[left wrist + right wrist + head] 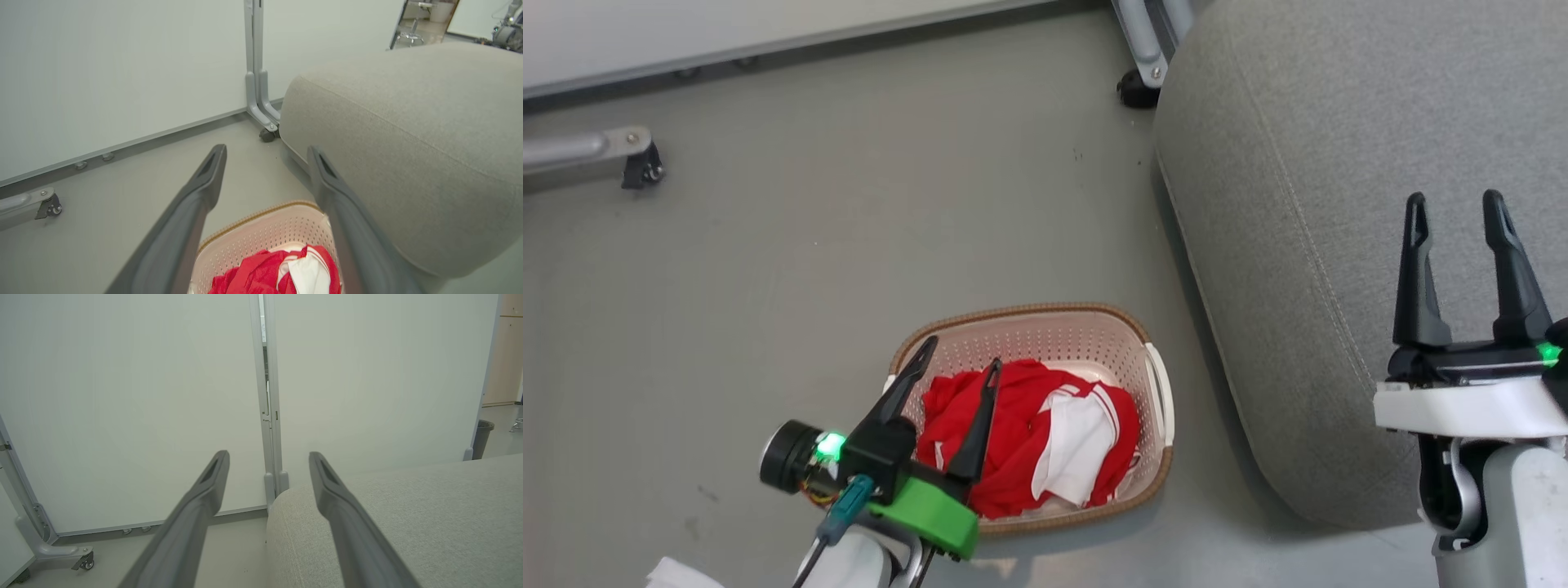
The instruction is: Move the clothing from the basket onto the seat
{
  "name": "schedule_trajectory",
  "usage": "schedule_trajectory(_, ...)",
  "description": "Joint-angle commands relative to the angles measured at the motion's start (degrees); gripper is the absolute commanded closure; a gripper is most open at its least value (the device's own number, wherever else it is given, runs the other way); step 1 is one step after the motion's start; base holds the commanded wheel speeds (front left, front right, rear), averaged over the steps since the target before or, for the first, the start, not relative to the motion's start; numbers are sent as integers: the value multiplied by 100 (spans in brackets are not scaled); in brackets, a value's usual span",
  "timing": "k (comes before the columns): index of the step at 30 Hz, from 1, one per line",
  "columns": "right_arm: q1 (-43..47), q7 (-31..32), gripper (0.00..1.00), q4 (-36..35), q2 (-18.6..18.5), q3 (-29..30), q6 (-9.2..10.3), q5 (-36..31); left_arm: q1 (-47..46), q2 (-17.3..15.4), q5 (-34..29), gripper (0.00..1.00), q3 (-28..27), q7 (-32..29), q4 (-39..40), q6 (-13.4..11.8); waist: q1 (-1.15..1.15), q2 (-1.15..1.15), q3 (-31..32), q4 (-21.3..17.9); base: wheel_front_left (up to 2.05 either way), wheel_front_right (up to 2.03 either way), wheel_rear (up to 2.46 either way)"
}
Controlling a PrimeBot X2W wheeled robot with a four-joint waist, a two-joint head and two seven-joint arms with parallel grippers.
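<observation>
The cream basket (1045,335) with a brown rim stands on the floor, holding red clothing (1021,433) with white panels. My left gripper (961,354) hovers open over the basket's left side, fingers above the red fabric, holding nothing. In the left wrist view the clothing (261,275) lies in the basket (261,230) below the open left gripper (267,153). The big grey seat (1339,163) lies to the basket's right. My right gripper (1455,208) is open over the seat's front part, empty; the right wrist view shows the seat (408,522) under the right gripper (267,457).
White partition panels (122,396) on wheeled metal feet (637,159) stand behind the basket and seat. One caster (1137,88) sits against the seat's far corner. Grey floor (849,229) spreads left of and behind the basket.
</observation>
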State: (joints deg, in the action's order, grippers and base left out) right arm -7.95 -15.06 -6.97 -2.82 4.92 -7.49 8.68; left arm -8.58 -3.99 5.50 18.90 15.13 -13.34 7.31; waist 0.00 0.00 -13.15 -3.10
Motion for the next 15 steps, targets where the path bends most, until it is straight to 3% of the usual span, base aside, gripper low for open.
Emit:
schedule_trajectory(1, -154, -18, 0, -59, -12, 48, 0, 11, -318, -103, -20, 0, 176, 3, -159, 25, 0, 0, -681, -29, 0, 0, 0)
schedule_trajectory(9, -626, -18, 0, -393, -13, 185, 0, -81, -1717, -352, 47, 0, 1490, 3, -1411, 27, 0, 0, -1665, -60, 0, 0, 0)
schedule_trajectory(15, -912, -18, 0, -702, -13, 332, 0, -131, -2751, -267, 375, 0, 2389, 3, -2379, 28, 0, 0, -2371, -24, 0, 0, 0)
